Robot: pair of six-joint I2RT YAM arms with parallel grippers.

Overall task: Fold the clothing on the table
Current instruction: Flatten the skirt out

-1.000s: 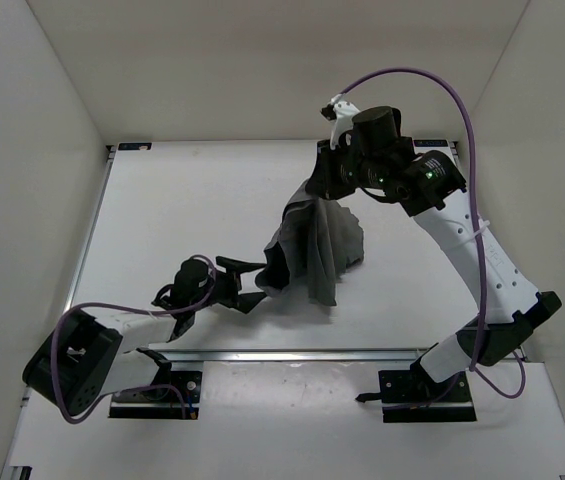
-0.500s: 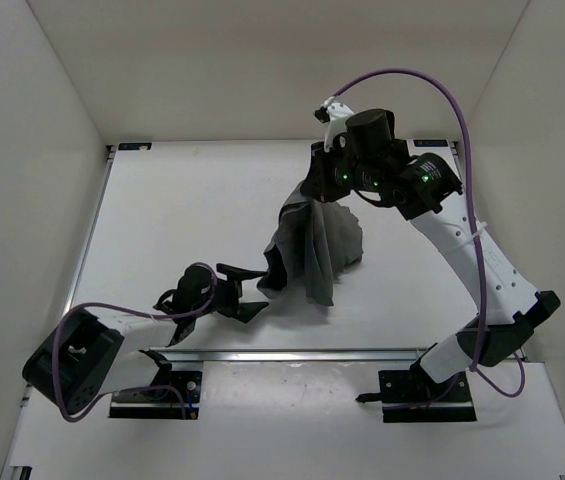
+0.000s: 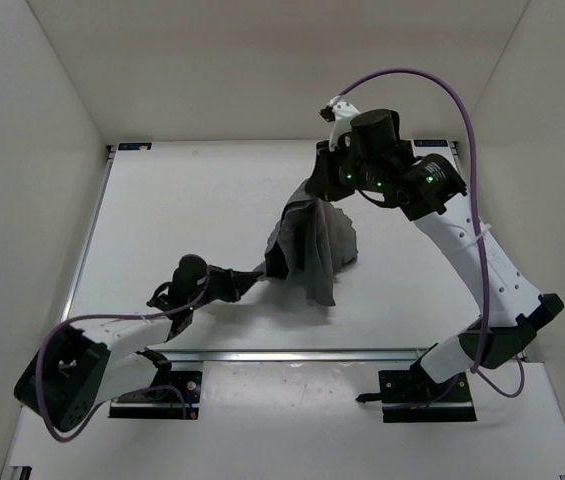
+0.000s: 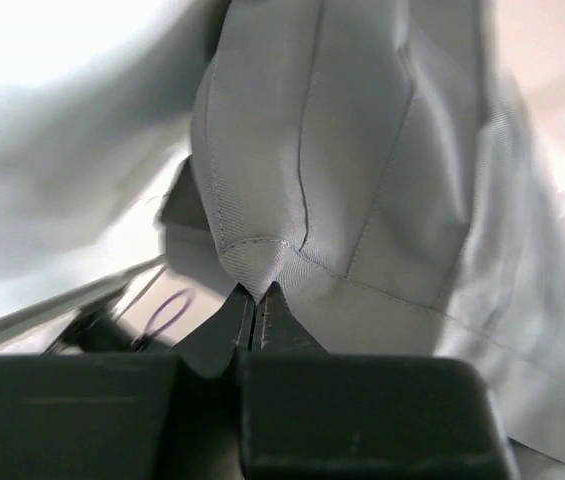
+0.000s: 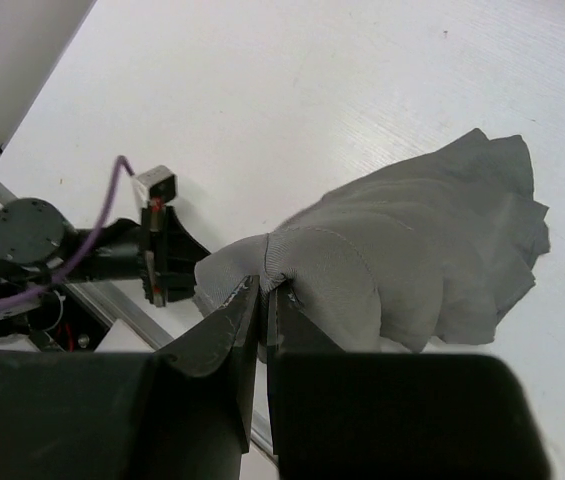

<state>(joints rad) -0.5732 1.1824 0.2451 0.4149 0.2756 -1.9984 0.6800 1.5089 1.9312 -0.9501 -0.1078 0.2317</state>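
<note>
- Pinching the very tip of a hemmed corner, the left claw [image 4: 258, 303] has its two jaws pressed together on the clothing [image 4: 362, 150], which fills the space just above and ahead of it.
- Only a sliver of fabric sits between those jaws, so the hold looks thin.
- Farther out and higher up, the right claw [image 5: 264, 290] is clamped on a rounded, folded edge of the same dark grey garment, holding that part off the table [image 3: 172, 210].
- Between the two claws the cloth hangs in a bunched, pleated drape. Its lower folds rest on the table beneath the right claw.
- One likely risk is that the corner slips out of the left claw if the claws draw apart sharply, because so little fabric is caught.
- Another is that the bunched pleats land doubled over when laid down, giving a crooked fold.
</note>
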